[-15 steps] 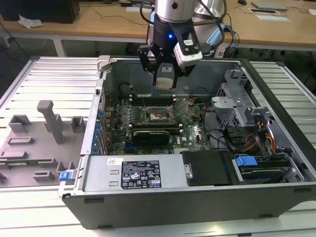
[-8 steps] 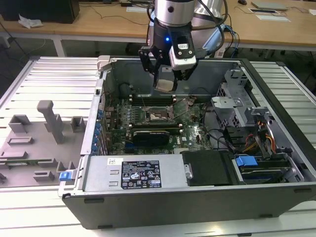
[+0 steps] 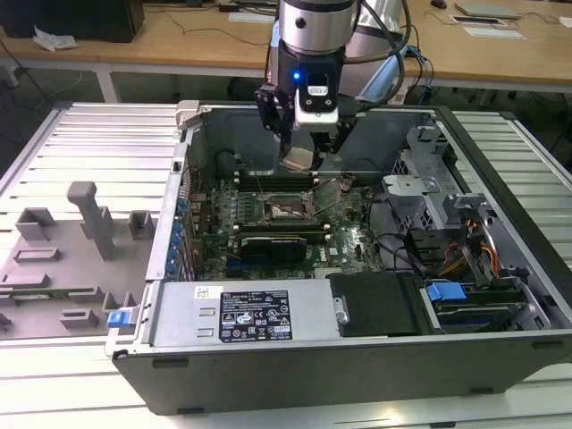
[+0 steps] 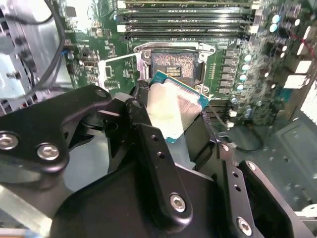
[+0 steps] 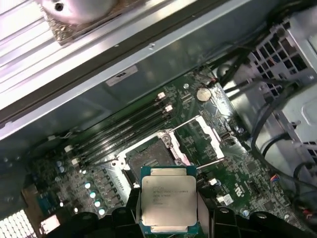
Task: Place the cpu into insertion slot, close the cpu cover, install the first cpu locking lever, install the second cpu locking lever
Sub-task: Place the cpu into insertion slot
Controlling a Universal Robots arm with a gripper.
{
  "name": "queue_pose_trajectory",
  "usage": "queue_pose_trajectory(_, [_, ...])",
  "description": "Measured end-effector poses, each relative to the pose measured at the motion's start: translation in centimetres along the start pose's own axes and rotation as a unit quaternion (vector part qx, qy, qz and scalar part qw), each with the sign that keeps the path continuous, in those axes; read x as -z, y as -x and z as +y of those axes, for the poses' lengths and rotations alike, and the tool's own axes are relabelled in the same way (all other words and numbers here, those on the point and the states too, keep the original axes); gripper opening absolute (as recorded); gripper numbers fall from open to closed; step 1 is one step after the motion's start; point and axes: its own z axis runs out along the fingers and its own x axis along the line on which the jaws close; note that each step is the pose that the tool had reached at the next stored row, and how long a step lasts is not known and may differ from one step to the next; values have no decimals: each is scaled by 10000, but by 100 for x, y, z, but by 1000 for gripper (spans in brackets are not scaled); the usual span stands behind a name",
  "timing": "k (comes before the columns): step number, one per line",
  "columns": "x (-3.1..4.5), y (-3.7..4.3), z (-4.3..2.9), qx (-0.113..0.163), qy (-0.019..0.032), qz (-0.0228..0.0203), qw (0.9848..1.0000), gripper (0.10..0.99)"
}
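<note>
My gripper (image 3: pixel 301 159) hangs inside the open computer case, shut on the cpu (image 3: pixel 300 162). In both wrist views the cpu (image 4: pixel 173 105) (image 5: pixel 168 197) is a flat silvery square with a teal edge, pinched between black fingers (image 4: pixel 148 136). It sits above and a little behind the insertion slot (image 3: pixel 284 211), not touching it. The insertion slot (image 5: pixel 147 157) (image 4: pixel 172 63) lies bare, a dark centre inside a metal rim. The cpu cover (image 5: pixel 205 130) stands swung up beside the slot. A thin locking lever (image 5: pixel 214 162) sticks out free next to it.
Long black memory slots (image 4: pixel 183 20) run just behind the socket. A black card (image 3: pixel 273 243) lies in front of it. The case's drive cage and cables (image 3: pixel 424 192) are at the exterior view's right, the power supply (image 3: pixel 241 315) in front. Grey fixture blocks (image 3: pixel 85 214) stand outside the case.
</note>
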Motion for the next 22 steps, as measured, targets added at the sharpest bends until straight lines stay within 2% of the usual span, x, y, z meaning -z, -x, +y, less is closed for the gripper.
queue_pose_trajectory(4, [-28, 1, -3, -429, 9, -37, 9991, 541])
queue_pose_trajectory(8, [-55, 1, -5, -924, 18, -80, 9957, 541])
queue_pose_trajectory(10, [-74, 2, -6, -1306, 25, -112, 9914, 541])
queue_pose_trajectory(14, [-94, 2, -8, -1668, 33, -143, 9859, 541])
queue_pose_trajectory(17, [-115, 2, -10, -2015, 39, -174, 9793, 541])
queue_pose_trajectory(20, [-135, 3, -11, -2264, 44, -195, 9738, 541])
queue_pose_trajectory(22, [-150, 3, -13, -2440, 47, -210, 9695, 541])
